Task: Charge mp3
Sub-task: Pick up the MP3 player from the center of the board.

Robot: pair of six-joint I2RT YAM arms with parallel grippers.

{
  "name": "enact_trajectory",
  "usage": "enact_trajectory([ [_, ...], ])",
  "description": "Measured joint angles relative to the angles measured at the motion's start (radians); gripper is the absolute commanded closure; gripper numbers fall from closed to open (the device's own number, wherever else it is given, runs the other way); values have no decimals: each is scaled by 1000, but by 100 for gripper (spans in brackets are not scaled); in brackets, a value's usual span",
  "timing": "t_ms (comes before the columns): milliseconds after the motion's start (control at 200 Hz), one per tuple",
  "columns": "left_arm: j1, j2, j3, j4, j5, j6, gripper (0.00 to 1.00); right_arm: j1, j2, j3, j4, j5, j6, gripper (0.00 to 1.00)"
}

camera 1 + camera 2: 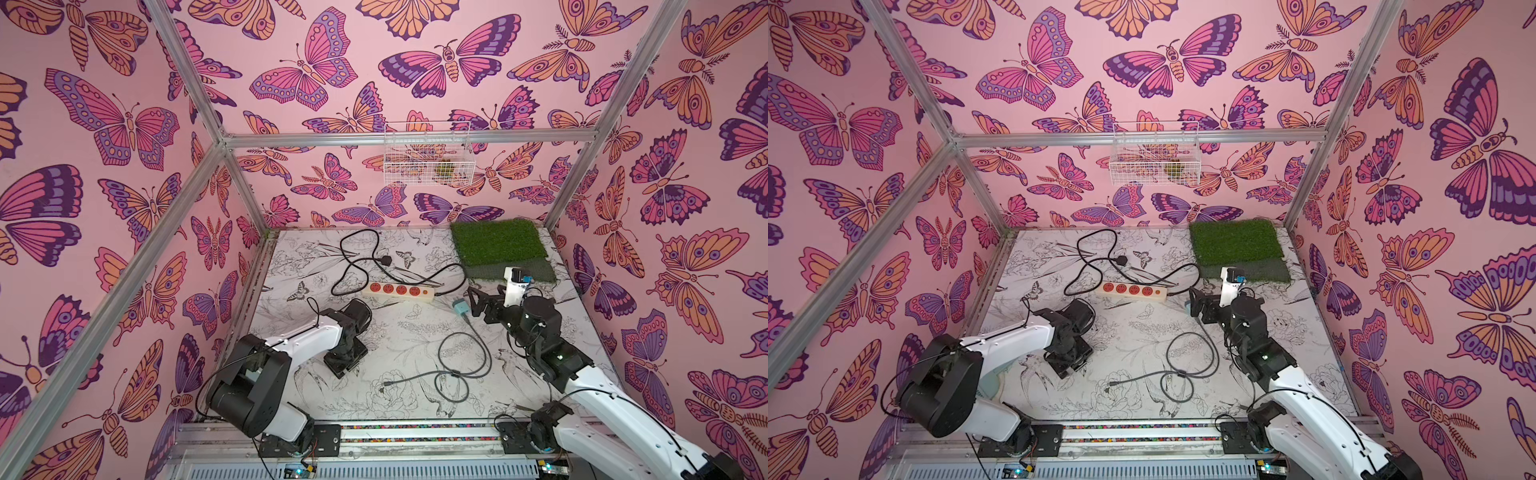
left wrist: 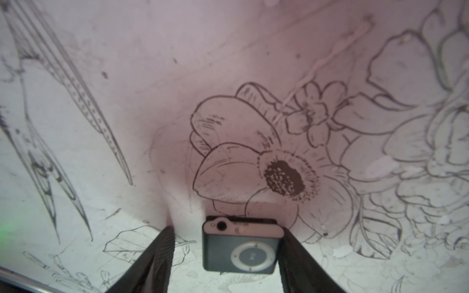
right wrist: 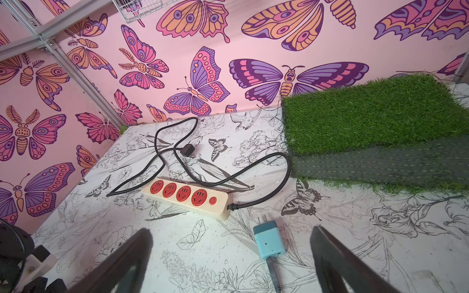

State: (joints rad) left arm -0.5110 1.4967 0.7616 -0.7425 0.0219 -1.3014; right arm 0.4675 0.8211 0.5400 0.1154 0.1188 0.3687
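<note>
The mp3 (image 2: 241, 247), a small dark square with a pale control ring facing up, lies on the table between the fingers of my left gripper (image 2: 227, 229). One finger (image 2: 291, 253) touches its side. The other finger (image 2: 162, 248) stands a small gap away, so the jaws are partly closed but open. In both top views the left gripper (image 1: 343, 365) points down at the table and hides the mp3. My right gripper (image 3: 231, 230) is wide open, high over the teal charger adapter (image 3: 269, 239), which lies on the table untouched. A thin black cable (image 1: 465, 357) runs from the adapter.
A cream power strip (image 1: 398, 291) with red sockets lies mid-table, its thick black cord looping back to a mains plug (image 1: 386, 261). A green grass mat (image 1: 498, 245) fills the back right corner. A white wire basket (image 1: 428, 153) hangs on the back wall.
</note>
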Motion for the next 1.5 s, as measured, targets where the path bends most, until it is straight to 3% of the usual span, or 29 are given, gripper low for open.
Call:
enact_trajectory([
  [781,-2,24,19,-7,8,-1,52,0,2,0,0,4,0,1],
  [987,-2,26,22,-9,8,-1,64,2,10,0,0,4,0,1],
  [1167,-2,32,27,-10,10,0,100,6,12,0,0,5,0,1],
  [1497,1,42,40,-10,16,7,100,12,35,11,-14,-2,-12,2],
])
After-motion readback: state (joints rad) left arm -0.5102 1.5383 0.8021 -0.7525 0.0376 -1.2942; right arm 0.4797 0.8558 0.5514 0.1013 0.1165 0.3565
